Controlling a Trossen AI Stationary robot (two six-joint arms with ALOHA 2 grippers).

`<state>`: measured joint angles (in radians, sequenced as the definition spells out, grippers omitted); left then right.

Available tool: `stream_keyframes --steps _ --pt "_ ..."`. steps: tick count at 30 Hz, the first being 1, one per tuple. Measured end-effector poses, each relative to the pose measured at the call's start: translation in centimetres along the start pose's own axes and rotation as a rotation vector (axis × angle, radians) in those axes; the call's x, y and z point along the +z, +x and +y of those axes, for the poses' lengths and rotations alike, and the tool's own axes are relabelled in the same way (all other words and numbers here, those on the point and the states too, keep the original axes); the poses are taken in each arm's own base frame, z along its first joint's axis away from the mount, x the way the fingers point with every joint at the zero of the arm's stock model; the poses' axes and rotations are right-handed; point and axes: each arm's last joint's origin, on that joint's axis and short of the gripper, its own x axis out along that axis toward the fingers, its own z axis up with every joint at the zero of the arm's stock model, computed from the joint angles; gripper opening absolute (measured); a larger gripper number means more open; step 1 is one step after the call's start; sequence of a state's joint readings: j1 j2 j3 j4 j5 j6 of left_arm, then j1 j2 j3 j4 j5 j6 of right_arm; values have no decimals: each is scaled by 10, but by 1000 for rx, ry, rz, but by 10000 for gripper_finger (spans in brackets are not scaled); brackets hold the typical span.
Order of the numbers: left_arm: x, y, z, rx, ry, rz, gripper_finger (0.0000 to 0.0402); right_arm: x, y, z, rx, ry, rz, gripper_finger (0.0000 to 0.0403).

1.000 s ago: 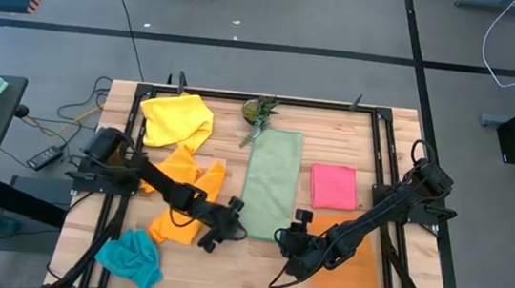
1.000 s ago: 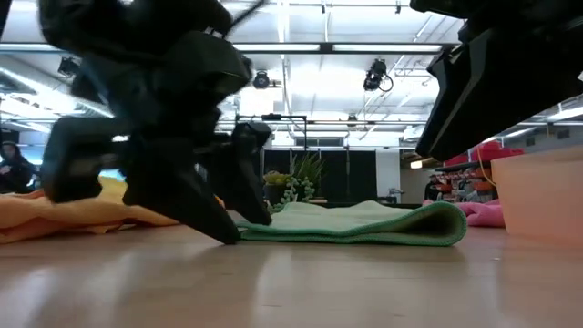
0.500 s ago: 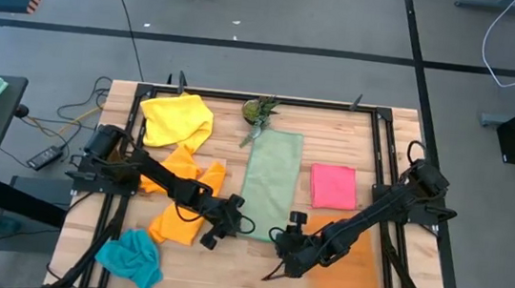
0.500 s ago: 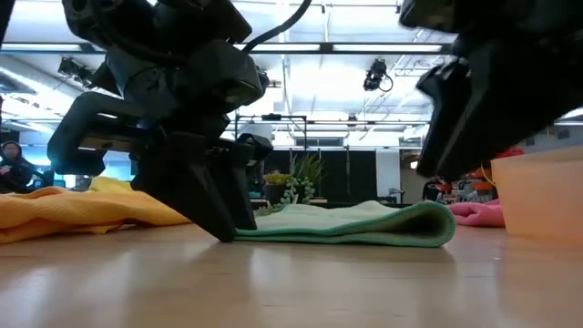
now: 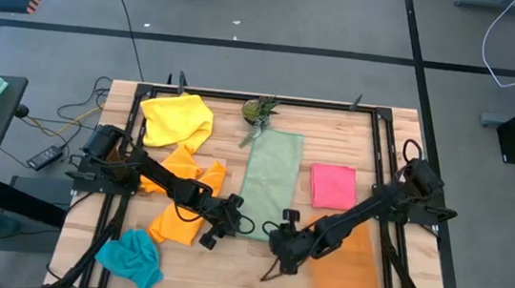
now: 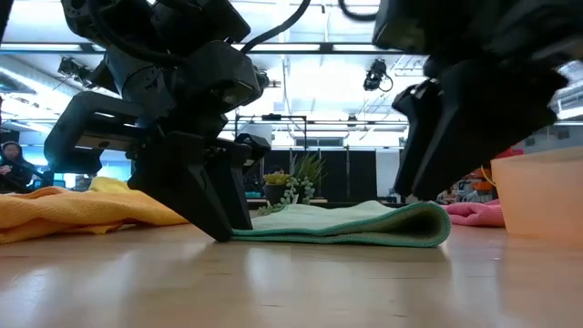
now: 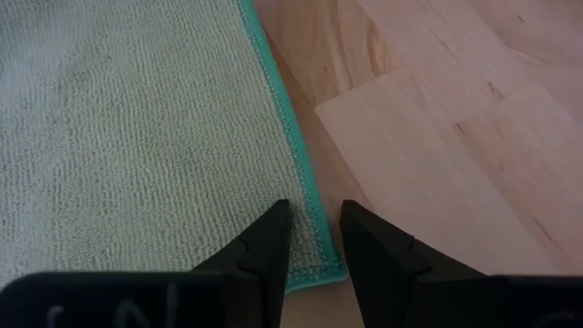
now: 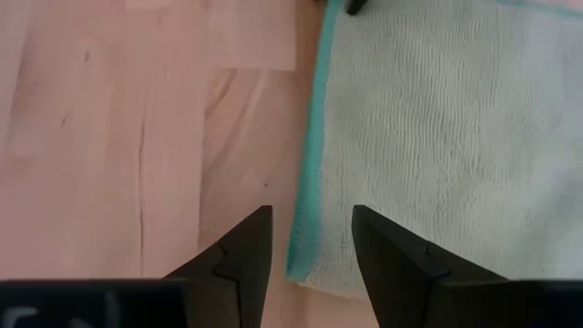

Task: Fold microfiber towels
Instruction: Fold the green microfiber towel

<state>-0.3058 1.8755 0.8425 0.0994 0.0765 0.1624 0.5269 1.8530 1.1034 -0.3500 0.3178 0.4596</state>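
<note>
High view first: we see the wooden table (image 5: 333, 152) w/ two dark arms reaching to the near end of the pale green towel (image 5: 271, 182). It lies long and flat in the middle of the table, folded in half. In the low view the pale green towel (image 6: 364, 224) has a round fold at one end.

We see the left gripper (image 5: 230, 220) at the towel's near left corner. In the left wrist view its fingertips (image 7: 273, 239) sit close together, w/ only a thin gap, and the teal edge of the towel (image 7: 137, 137) runs right between them at the corner. They're on each side of the hem but we can't tell if they pinch it.

We see the right gripper (image 5: 282, 242) at the near right corner. In the right wrist view its fingers (image 8: 241, 246) are open wider, one on bare wood and one over the towel (image 8: 437, 137), w/ the teal edge in the gap. It holds nothing.

Other cloths lie around. A yellow towel (image 5: 177, 120) is bunched at the far left. An orange towel (image 5: 187, 194) is crumpled by the left arm. A teal towel (image 5: 131, 255) is in a heap at the near left corner. A pink towel (image 5: 333, 186) sits folded and neat, right of the green one. An orange bin stands at the near right, partly under the right arm. A small green plant (image 5: 261, 112) stands at the far end, just past the green towel.
</note>
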Motion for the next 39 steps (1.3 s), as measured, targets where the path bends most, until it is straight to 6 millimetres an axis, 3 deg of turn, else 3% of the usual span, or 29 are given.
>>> stream_keyframes --steps 30,34,39 --pt "-1 0 -3 -14 -3 12 110 -30 14 -3 70 103 43 159" --pt "-2 0 0 -19 -12 16 110 -33 15 -5 63 103 44 139" --pt "-2 0 3 -20 3 16 100 -34 16 -7 50 103 49 81"
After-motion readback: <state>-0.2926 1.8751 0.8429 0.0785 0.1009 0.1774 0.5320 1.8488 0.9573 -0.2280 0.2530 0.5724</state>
